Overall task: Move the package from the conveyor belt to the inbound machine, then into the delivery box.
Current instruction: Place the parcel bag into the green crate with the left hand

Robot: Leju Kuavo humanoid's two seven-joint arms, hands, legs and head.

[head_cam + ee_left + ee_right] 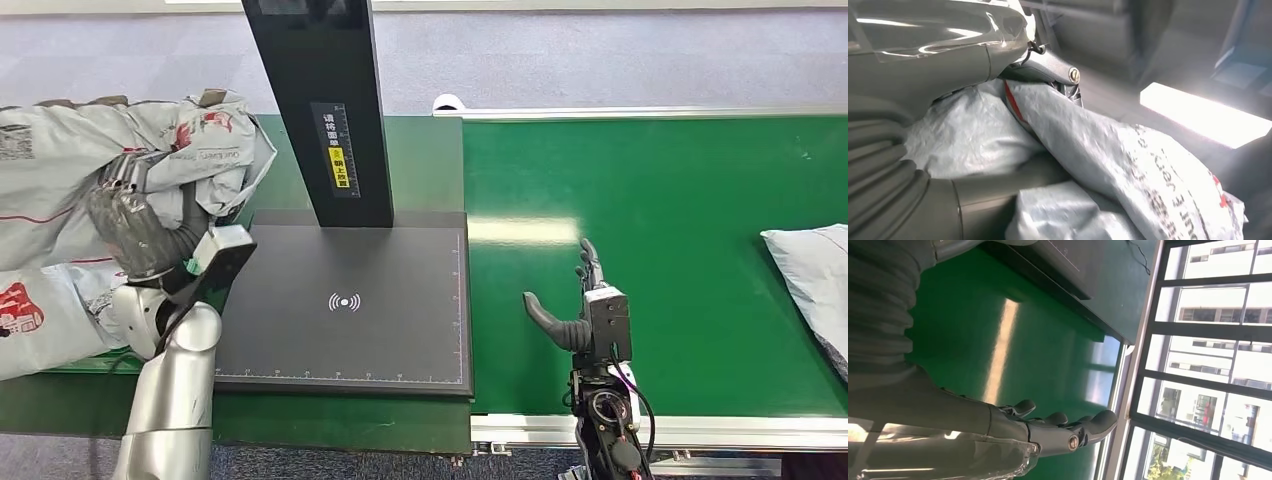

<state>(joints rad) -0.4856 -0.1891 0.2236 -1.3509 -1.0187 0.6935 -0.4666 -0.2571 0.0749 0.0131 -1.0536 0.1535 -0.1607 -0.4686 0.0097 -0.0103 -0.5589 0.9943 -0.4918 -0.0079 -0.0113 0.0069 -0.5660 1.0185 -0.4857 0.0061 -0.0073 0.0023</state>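
Two hands differ now: the left hand [135, 225] grasps the grey package [190, 140] at the left of the inbound machine [345, 300], over other bags, while the right hand [580, 300] hovers released above the conveyor belt [660, 200], well apart.

The right hand [1048, 432] is extended over the green conveyor belt [998, 330], fingers straight and apart, holding nothing. The dark inbound machine [1058, 265] borders the belt. Windows [1208, 365] stand beyond the belt's edge.
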